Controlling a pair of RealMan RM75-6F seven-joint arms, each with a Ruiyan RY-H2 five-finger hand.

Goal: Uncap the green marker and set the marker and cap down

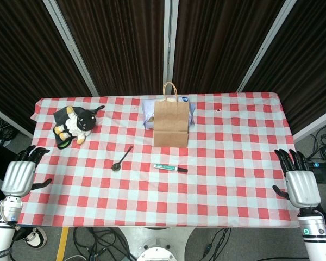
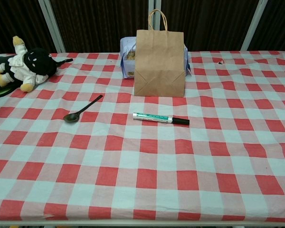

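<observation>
So the green-and-white marker with a black cap (image 1: 170, 168) is lying flat on the red-and-white checked tablecloth (image 1: 233, 157), roughly mid-table and a bit toward the near edge; its black cap (image 2: 181, 121) is on and points toward the right edge; nothing is touching it. In the chest view the same marker (image 2: 160, 118) sits just in front of the brown paper bag with twisted handles (image 2: 159, 56), which stands upright nearer the far edge; a pale blue-and-white packet (image 1: 148, 111) peeks out behind the bag on both sides, can't read what it is.

Left of the marker there's a dark spoon (image 1: 121, 159) lying diagonally, bowl toward the near edge, handle angled toward the far edge; near the marker but clearly apart from it. Over by the far left corner a black, white and yellow plush toy (image 1: 74, 124) is flopped on something dark green, partly under it, hard to tell what that is.

Hands: the left hand (image 1: 19, 176) hangs off the left edge near the near left corner, fingers apart and pointing away from the robot, holding nothing; the right hand (image 1: 298, 182) is out past the right edge near the near right corner, fingers spread too, also empty. Both are well apart from the marker; neither shows up in the chest view.
</observation>
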